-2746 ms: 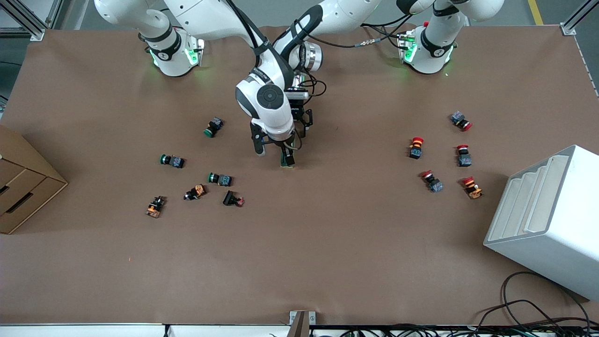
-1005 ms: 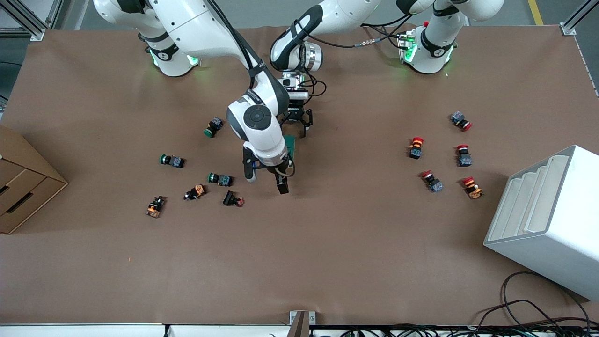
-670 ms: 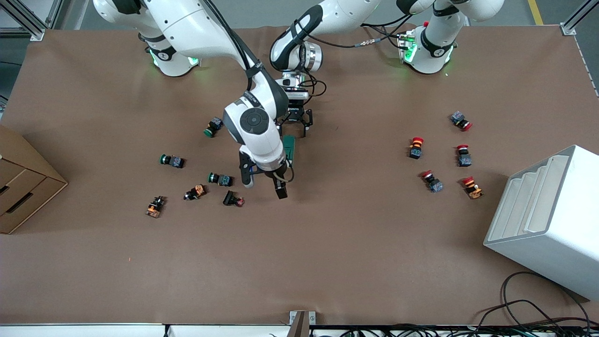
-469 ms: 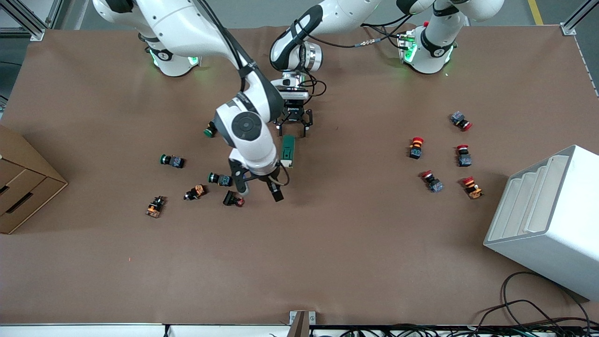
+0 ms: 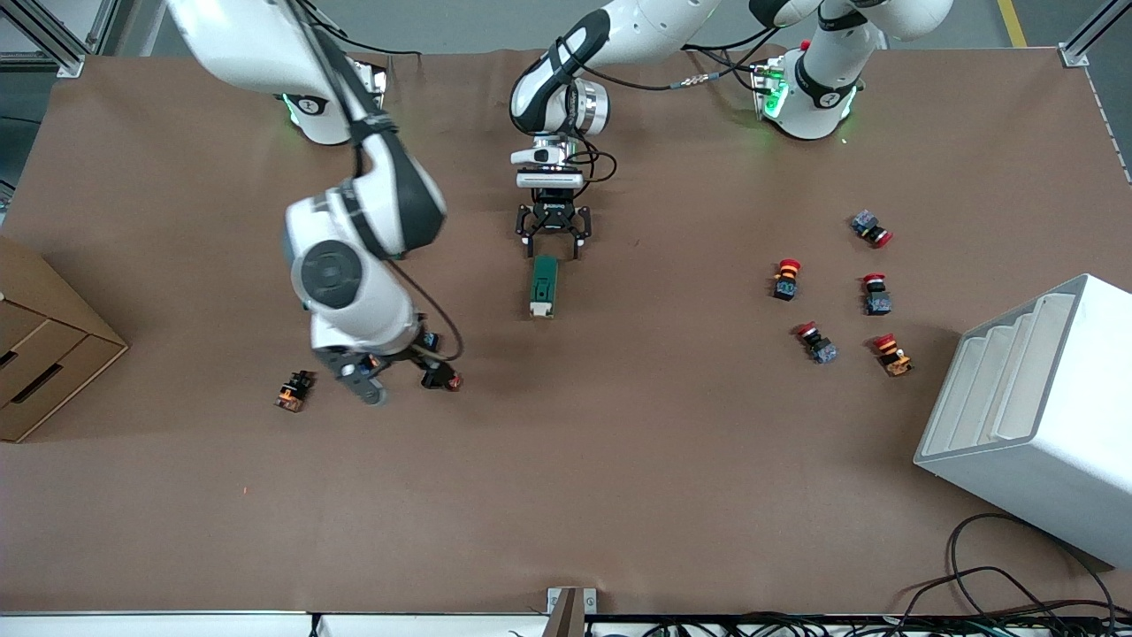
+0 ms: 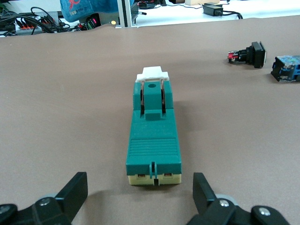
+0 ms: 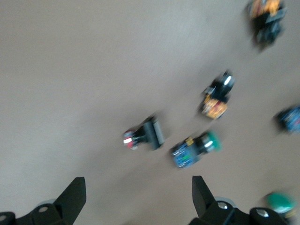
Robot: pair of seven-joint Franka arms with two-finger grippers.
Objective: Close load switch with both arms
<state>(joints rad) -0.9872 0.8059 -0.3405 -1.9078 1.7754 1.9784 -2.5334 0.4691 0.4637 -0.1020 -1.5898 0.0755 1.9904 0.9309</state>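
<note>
- Jaws of my left gripper (image 5: pixel 554 250) stand apart and empty, low over the table (image 5: pixel 672 460) around its middle, nearer the edge where my bases stand.
- My left wrist view shows both fingertips (image 6: pixel 75 190) flanking the near end of the load switch (image 5: pixel 542 285), not touching it.
- That switch lies flat on the table, its long axis running straight away from my left gripper toward the front-camera edge, green body (image 6: pixel 153 140) first and white sliding piece (image 6: pixel 152 73) at the end away from me.
- My right gripper (image 5: pixel 378 379) hangs with its jaws apart and empty over the scattered push-buttons (image 7: pixel 143 133), toward the right arm's end of the table and well apart from the switch.
- My left arm is clearly the nearer 1 of the 2; I judge it could steady the body by closing across its width.
- My right arm would then have to travel back to reach the white end.
</note>
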